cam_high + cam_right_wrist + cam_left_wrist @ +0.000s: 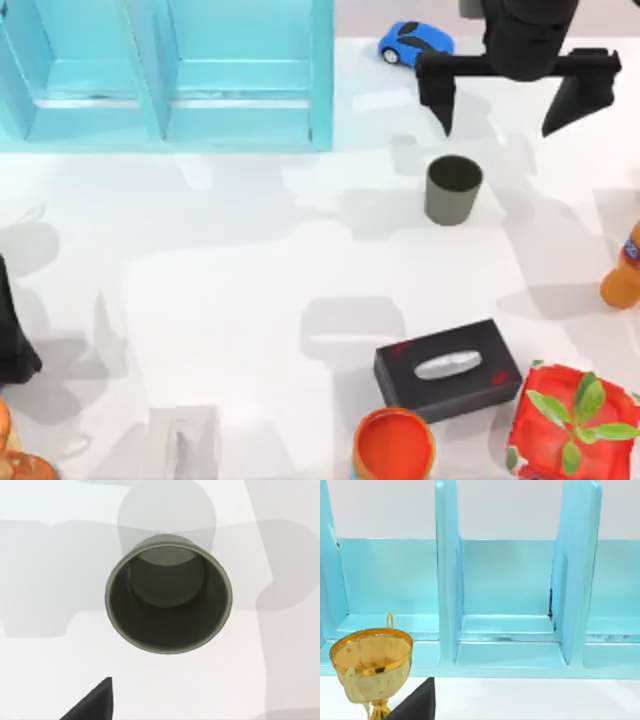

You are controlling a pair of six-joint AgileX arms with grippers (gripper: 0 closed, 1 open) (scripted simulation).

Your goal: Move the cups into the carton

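Observation:
An olive-grey cup (pixel 453 190) stands upright on the white table, right of centre and towards the back. My right gripper (pixel 500 125) hangs open just behind it, apart from it. From the right wrist the cup's (pixel 169 600) empty inside shows, with one dark fingertip (pixel 95 705) at the frame's edge. The light blue carton (pixel 322 70), split into compartments, sits at the back left. My left gripper (pixel 10 345) is parked at the table's left edge, open and holding nothing, with the carton's dividers (pixel 447 580) in front of it.
A blue toy car (pixel 413 42) lies at the back beside my right gripper. Along the front stand a black tissue box (pixel 448 368), an orange pot (pixel 394 445), a red box with a plant (pixel 570 415) and a grey box (pixel 185 440). An orange bottle (pixel 625 270) stands at the right edge. A gold trophy (pixel 370 665) is near my left gripper.

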